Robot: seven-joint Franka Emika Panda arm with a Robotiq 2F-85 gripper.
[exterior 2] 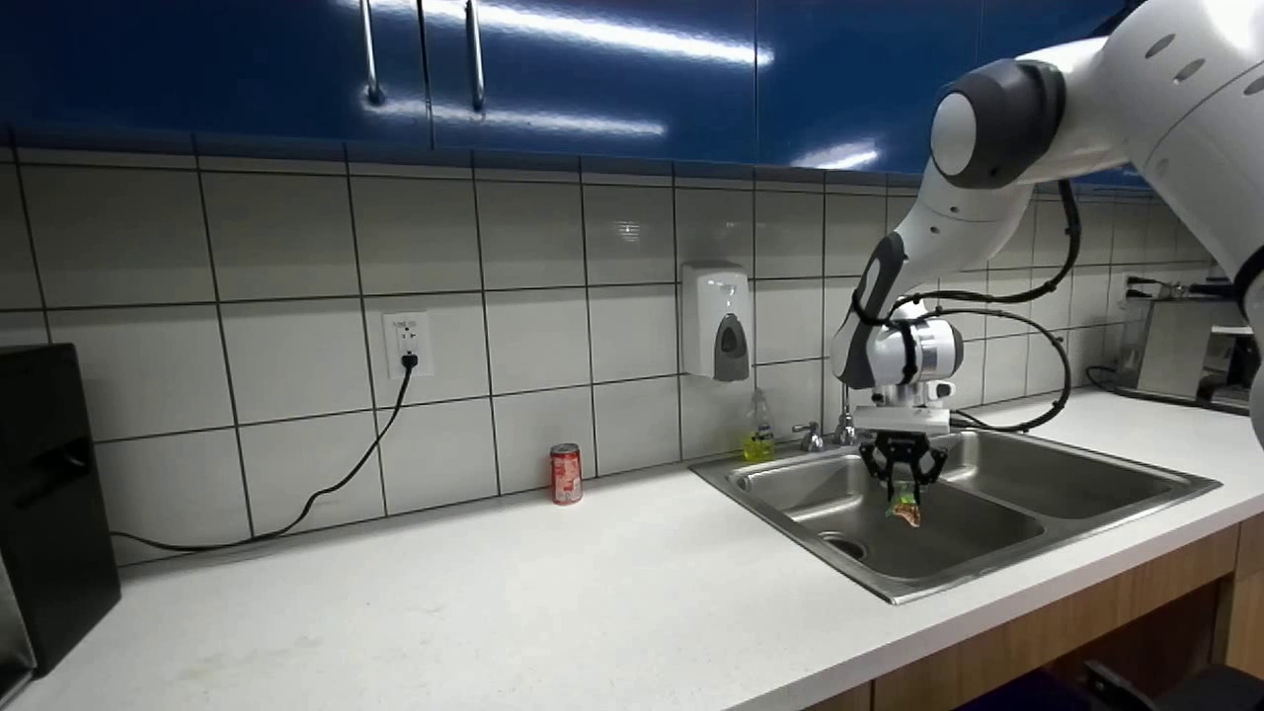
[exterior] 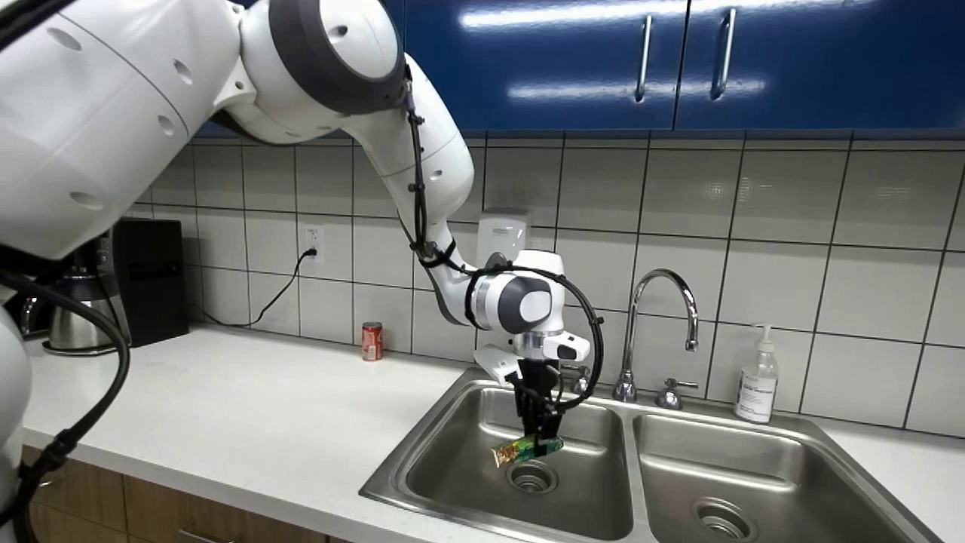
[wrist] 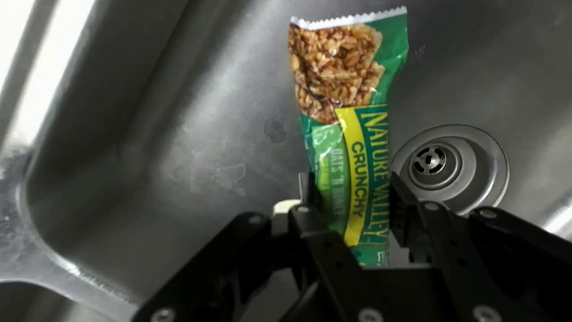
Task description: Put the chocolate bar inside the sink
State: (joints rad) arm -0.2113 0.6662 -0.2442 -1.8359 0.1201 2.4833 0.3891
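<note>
Claw: I pinch the granola bar
Bar: between my fingers, one end jutting out
Sink: one basin underneath us

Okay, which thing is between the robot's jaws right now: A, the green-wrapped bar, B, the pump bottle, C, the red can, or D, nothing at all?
A: the wrist view shows the green-wrapped bar gripped between the jaws, with the sink beneath it.

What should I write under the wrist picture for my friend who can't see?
A black robot hand grips a green Nature Valley Crunchy bar over a metal sink. A round drain shows to the right of the bar.
</note>
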